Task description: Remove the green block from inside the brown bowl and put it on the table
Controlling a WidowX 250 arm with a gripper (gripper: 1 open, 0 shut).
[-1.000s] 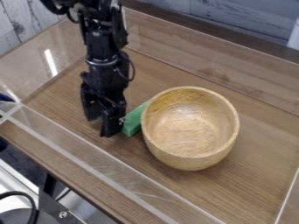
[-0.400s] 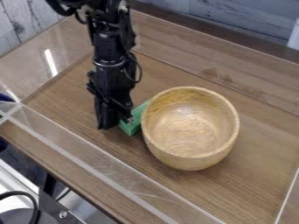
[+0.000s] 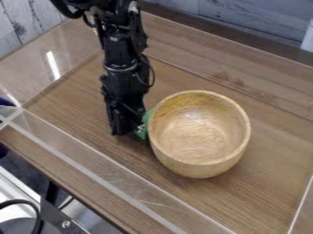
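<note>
The brown bowl (image 3: 202,133) stands on the table (image 3: 232,64) right of centre, and I see nothing inside it. The green block (image 3: 143,126) is outside the bowl, wedged low between the bowl's left outer wall and my gripper; only a small green sliver shows. My gripper (image 3: 124,128) points straight down at the table surface just left of the bowl. Its dark fingers are drawn close together against the block, and most of the block is hidden behind them.
Low clear acrylic walls (image 3: 86,174) run along the front and left edges of the table, close to the arm. A further wall (image 3: 221,27) closes off the back. Bare wood lies behind the bowl and to the arm's left.
The gripper's fingers stood wide apart beside the block; they have narrowed and shifted right onto it. The block, earlier showing as a long green strip against the bowl, is now mostly covered.
</note>
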